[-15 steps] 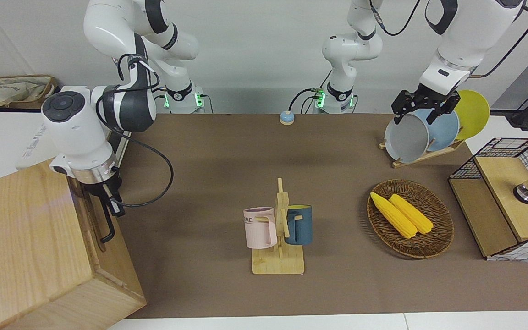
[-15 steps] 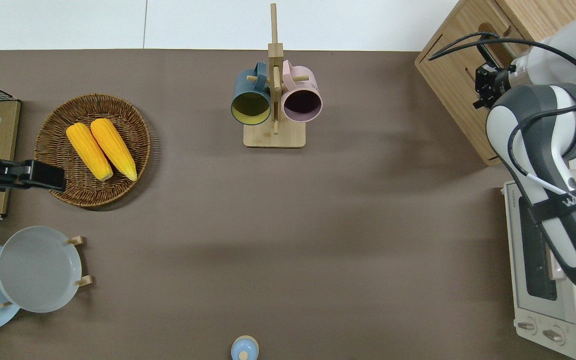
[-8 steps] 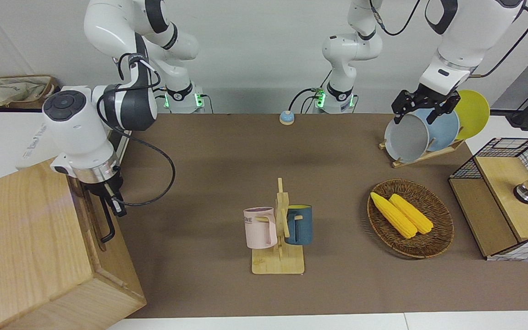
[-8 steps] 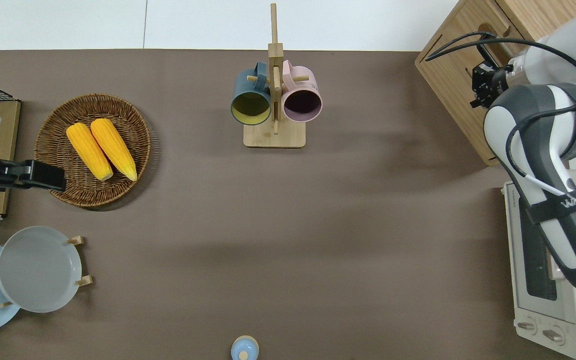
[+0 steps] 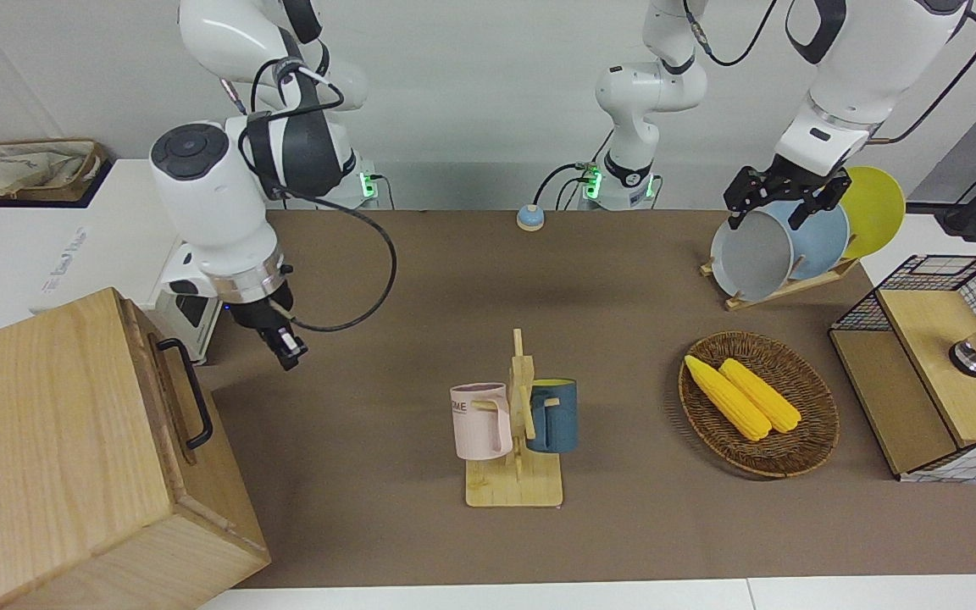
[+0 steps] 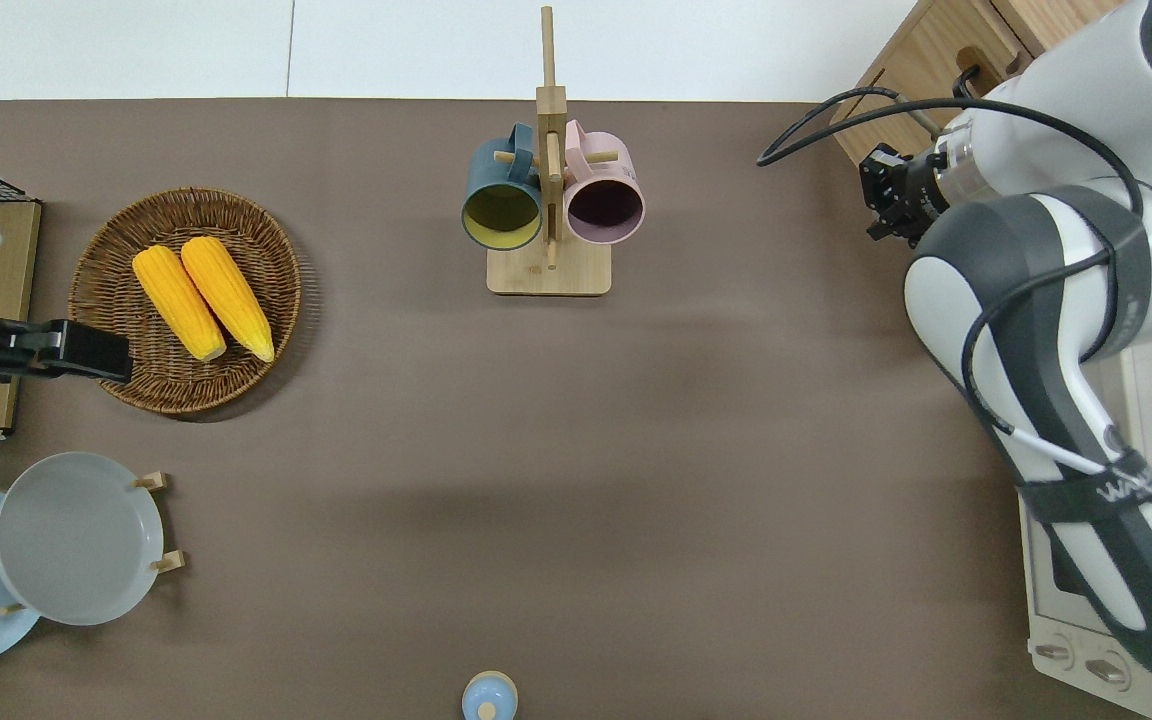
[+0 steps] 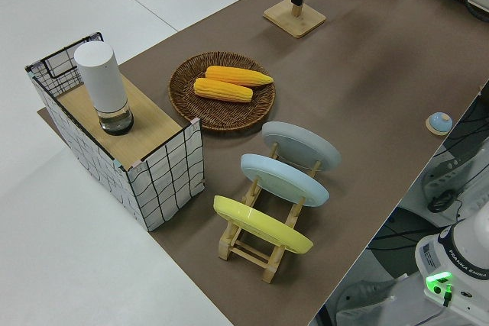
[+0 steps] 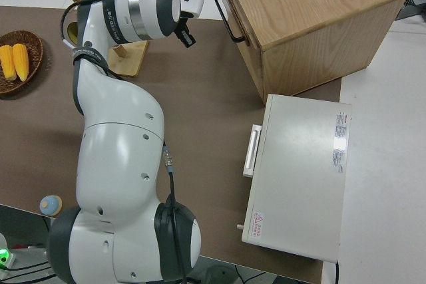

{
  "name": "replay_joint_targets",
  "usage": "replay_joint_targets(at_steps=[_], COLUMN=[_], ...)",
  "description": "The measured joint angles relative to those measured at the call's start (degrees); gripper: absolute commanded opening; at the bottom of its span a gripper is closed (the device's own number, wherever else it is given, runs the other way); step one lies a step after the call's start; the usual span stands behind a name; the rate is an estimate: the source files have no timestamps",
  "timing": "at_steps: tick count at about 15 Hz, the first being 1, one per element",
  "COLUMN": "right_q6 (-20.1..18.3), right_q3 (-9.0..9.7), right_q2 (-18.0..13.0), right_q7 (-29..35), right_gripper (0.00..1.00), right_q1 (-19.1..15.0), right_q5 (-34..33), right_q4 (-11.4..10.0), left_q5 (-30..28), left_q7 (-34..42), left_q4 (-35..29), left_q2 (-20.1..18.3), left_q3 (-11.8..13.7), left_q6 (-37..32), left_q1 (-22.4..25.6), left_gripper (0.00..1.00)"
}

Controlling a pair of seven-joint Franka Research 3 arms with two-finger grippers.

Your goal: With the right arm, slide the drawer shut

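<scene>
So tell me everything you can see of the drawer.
The drawer is light wood, with a black metal loop handle on its front. It sits pushed into the pale wooden cabinet at the right arm's end of the table, front about flush. Nothing touches it; the right gripper hangs clear of the handle.

The right gripper [image 5: 283,349], placed at the black loop handle [image 5: 187,393] of the drawer [image 5: 168,405] a second ago, is now withdrawn from the cabinet [image 5: 56,440] toward the middle of the table [image 5: 420,280], and the handle, then partly hidden, is fully exposed.
</scene>
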Motion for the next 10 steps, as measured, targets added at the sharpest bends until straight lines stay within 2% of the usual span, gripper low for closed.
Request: replay_joint_targets(at_steps=[3,6,8,10], right_q6=[-4.2,-5.7,-6.3,-7.9], right_q3=[0.87,0.56,-0.79,-2.99], right_q2=[-5.5,-10.8,-14.2,-16.5], right_q7=[-7.0,-12.7,-18.2,-24.0], right_gripper=[0.000,0.000,0.000,0.000], right_q1=[1.0,1.4,1.4,1.8], right_q5=[1.0,4.6,6.7,8.4], right_q4=[-2.7,-6.3,-9.2,-11.0], left_q5=[0.0,0.0,0.0,0.0], left_q7=[0.0,0.0,0.0,0.0], left_q4=[0.0,0.0,0.0,0.0], left_q2=[0.0,0.0,0.0,0.0], left_q3=[0.0,0.0,0.0,0.0], left_q6=[0.0,0.0,0.0,0.0], left_q1=[0.0,0.0,0.0,0.0], left_gripper=[0.99,0.99,0.99,0.99])
